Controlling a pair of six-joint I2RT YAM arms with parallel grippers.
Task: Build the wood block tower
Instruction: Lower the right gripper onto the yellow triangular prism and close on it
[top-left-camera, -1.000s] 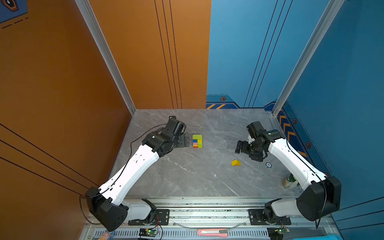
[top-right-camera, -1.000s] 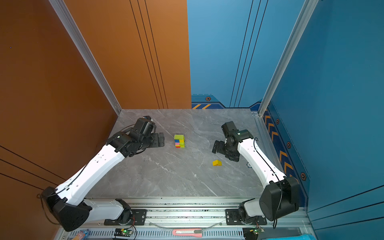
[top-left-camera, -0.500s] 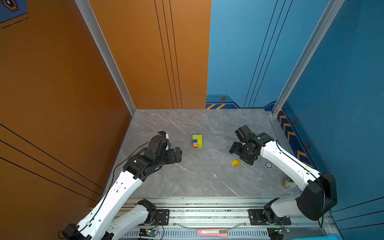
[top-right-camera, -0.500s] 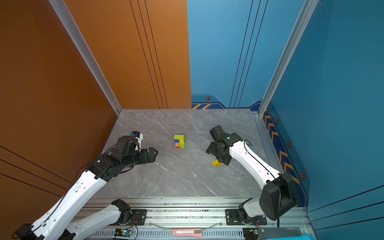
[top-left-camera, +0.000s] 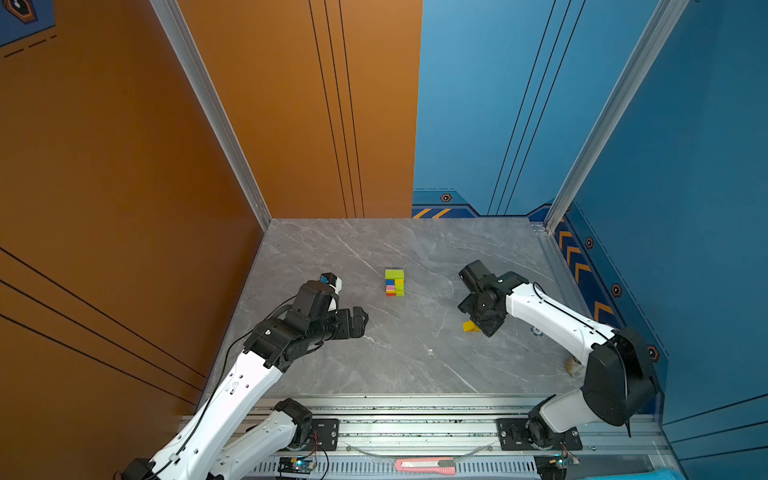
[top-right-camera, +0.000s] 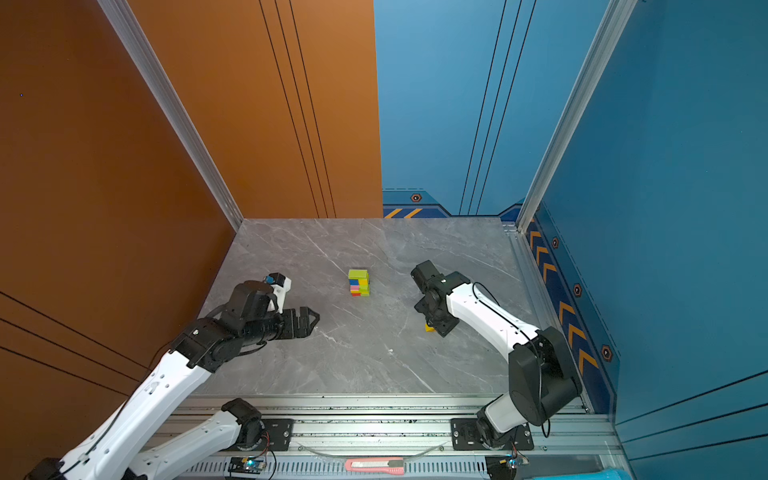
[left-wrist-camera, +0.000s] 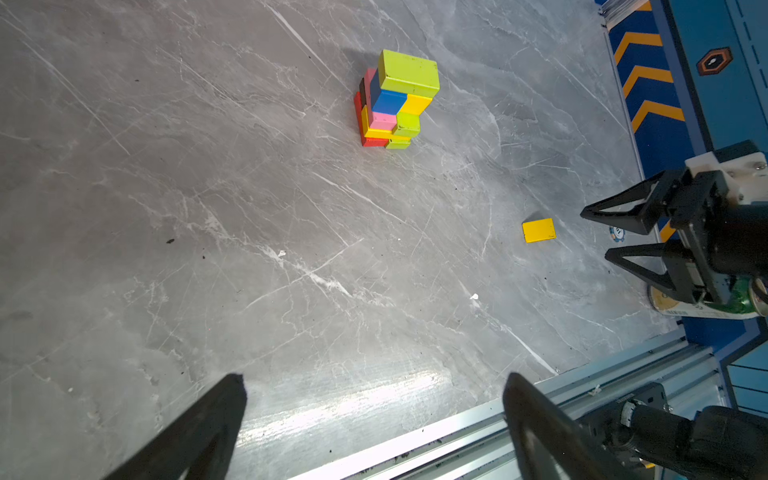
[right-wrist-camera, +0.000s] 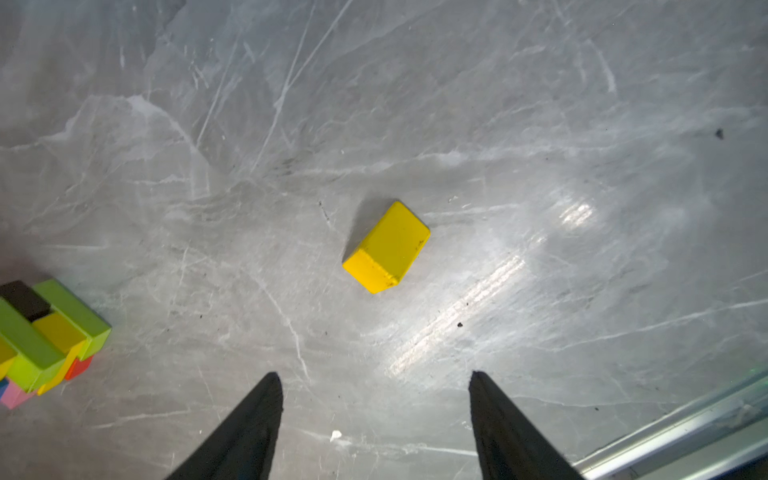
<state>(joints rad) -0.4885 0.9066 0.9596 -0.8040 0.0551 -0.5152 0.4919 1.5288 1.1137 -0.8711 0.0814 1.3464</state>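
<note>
Leaning over, right pincer (top-left-camera: 485, 327) half-hides yellow block (top-left-camera: 469, 327).

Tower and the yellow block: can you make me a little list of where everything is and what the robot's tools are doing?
tower: standing near the middle of the table, with a lime-green block on top
yellow block: lying alone on the table, apart from the tower, on the right arm's side
right tool: open, just short of the yellow block, not touching it
left tool: open and empty, away from the tower
left to stack: the yellow block
</note>
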